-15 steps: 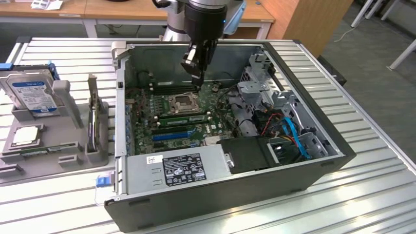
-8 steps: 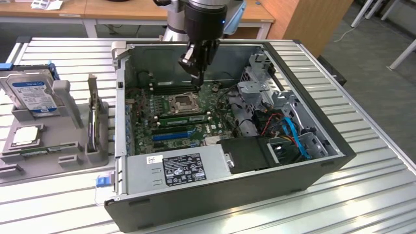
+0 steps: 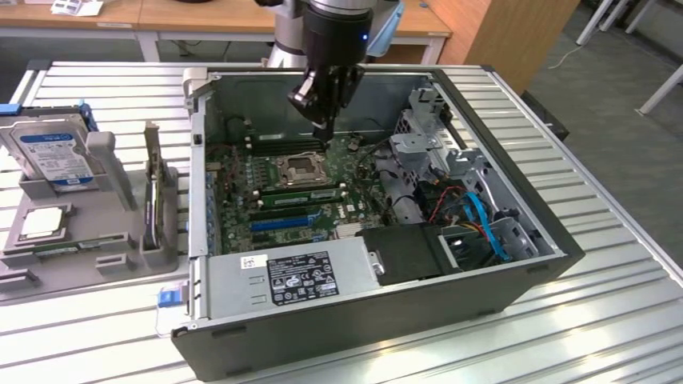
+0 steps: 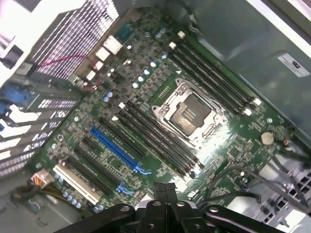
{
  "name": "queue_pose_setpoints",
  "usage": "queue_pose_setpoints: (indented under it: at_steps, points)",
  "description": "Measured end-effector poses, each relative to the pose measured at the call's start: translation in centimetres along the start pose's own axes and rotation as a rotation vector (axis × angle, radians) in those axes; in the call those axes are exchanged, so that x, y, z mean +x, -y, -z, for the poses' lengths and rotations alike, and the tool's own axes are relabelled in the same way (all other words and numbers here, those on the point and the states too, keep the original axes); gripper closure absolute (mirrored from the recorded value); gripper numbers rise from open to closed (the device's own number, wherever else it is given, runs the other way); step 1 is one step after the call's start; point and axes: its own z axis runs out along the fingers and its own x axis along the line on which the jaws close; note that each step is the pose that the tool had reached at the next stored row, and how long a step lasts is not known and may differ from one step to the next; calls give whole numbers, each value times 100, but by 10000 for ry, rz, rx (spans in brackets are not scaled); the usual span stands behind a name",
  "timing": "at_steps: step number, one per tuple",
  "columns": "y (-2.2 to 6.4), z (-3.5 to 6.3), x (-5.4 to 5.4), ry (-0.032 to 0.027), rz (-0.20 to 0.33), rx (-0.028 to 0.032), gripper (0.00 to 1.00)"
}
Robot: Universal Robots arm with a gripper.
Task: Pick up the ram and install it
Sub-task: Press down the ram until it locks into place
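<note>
My gripper [image 3: 323,126] hangs inside the open computer case [image 3: 533,264], over the motherboard [image 3: 353,164] just behind the CPU socket [image 3: 300,167]. Its fingers are shut together with nothing visible between them. In the wrist view the closed fingertips [image 4: 165,188] point at the board beside the memory slots [image 4: 155,138] and the CPU socket [image 4: 190,112]. A long narrow green stick, the ram [image 3: 302,193], sits along the slots on the near side of the socket. I cannot tell how deep it sits in its slot.
A grey parts tray [image 3: 32,272] at the exterior view's left holds a silver hard drive [image 3: 51,156] with a blue label, an upright expansion card [image 3: 160,200] and a CPU chip [image 3: 43,222]. The power supply [image 3: 293,276], drive cage [image 3: 427,152] and blue cables [image 3: 481,220] crowd the case.
</note>
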Motion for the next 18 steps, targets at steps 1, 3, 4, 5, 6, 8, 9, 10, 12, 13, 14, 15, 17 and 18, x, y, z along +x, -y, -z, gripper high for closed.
queue_pose_setpoints:
  at_steps: [1, 3, 4, 5, 6, 8, 9, 10, 12, 13, 14, 15, 17, 18]
  points:
    - [0, 0, 0, -5, -149, -4, 89]
    - [0, 1, 0, -19, -463, -13, 89]
    - [0, 2, 0, -25, -621, -18, 89]
    - [0, 3, 0, -32, -776, -21, 89]
    - [0, 3, 0, -40, -954, -27, 89]
    - [0, 4, 0, -54, -1279, -36, 89]
    - [0, 5, 0, -60, -1443, -40, 89]
    - [0, 5, 0, -68, -1608, -45, 89]
    - [0, 6, 0, -83, -1952, -54, 89]
    - [0, 6, 0, -90, -2122, -58, 89]
    - [0, 6, 0, -97, -2289, -63, 89]
    - [0, 7, 0, -104, -2459, -67, 89]
    - [0, 7, 0, -118, -2795, -76, 89]
    - [0, 7, 0, -126, -2978, -82, 89]
